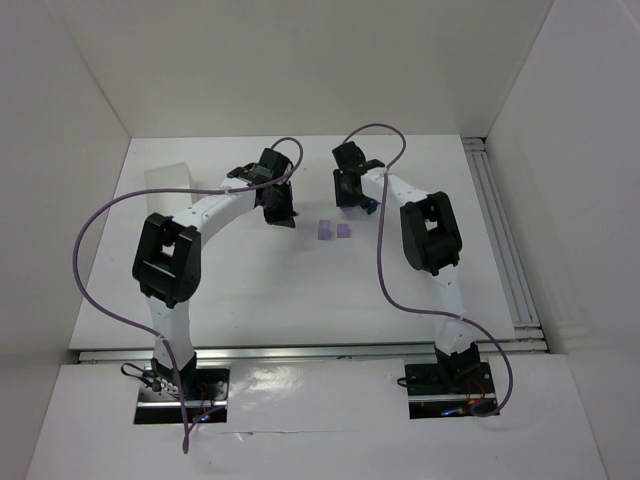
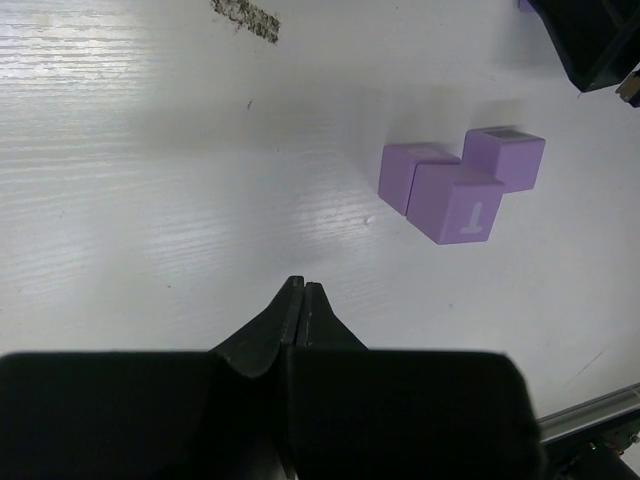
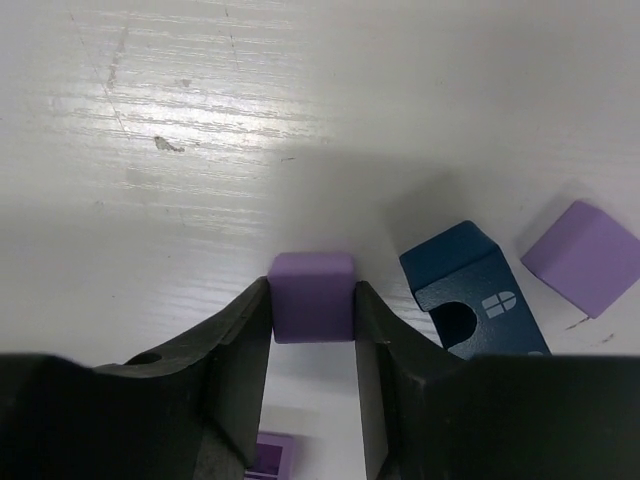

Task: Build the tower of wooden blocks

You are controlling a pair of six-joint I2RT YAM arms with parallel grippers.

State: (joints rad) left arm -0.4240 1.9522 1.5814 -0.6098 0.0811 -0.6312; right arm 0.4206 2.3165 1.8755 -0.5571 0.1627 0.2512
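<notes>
Right wrist view: a purple cube (image 3: 312, 292) is being gripped on two opposite faces by the right gripper (image 3: 312, 305). A dark blue block (image 3: 462, 280) is lying just beside its finger, and a loose purple block (image 3: 580, 256) is lying beyond that; either is being judged liable to be clipped. A group of purple blocks (image 1: 333, 230) is sitting on the table (image 1: 420, 300) between both grippers. The left gripper (image 2: 301, 292) is being shown shut and empty, with the group ahead and to its right.
</notes>
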